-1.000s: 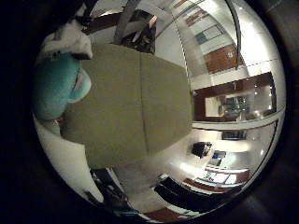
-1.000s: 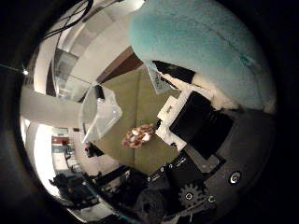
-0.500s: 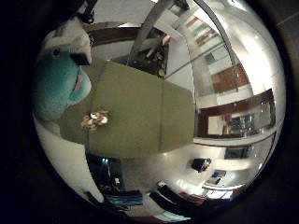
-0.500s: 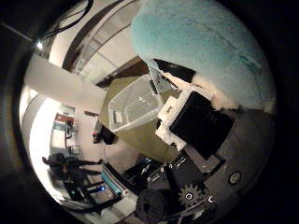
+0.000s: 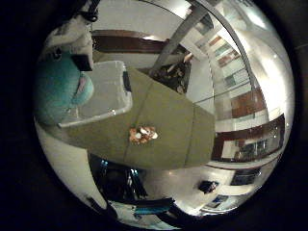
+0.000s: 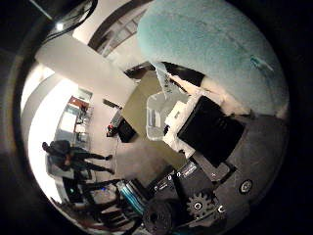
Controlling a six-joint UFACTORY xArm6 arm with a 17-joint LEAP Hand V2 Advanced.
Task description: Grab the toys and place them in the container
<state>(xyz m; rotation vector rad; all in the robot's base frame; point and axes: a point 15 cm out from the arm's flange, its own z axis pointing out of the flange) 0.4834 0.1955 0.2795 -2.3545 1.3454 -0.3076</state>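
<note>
From here the teal toy point(image 6: 215, 54) hides much of my hand point(image 6: 205, 127); the small toy point(image 5: 142, 134) is too tiny to identify.

Teal toy point(image 6: 215, 54): fuzzy plush. Container point(image 5: 103, 94): clear glossy plastic. Beside it, table point(image 5: 168, 125): matt olive cloth-like top; small toy point(image 5: 142, 134): soft fabric.

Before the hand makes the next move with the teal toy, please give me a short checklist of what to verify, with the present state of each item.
1. Teal plush toy held at the hand: ok, it fills the thumb side view close to the palm.
2. Fingers curled round the toy: cannot tell; the toy hides the contact.
3. Clear container in view on the olive table: ok.
4. Container free to receive a toy: ok, nothing visible inside.
5. Toy directly above the container opening: cannot tell.
6. Other toys left: not ok, a small brown and white toy lies on the table beside the container.
</note>
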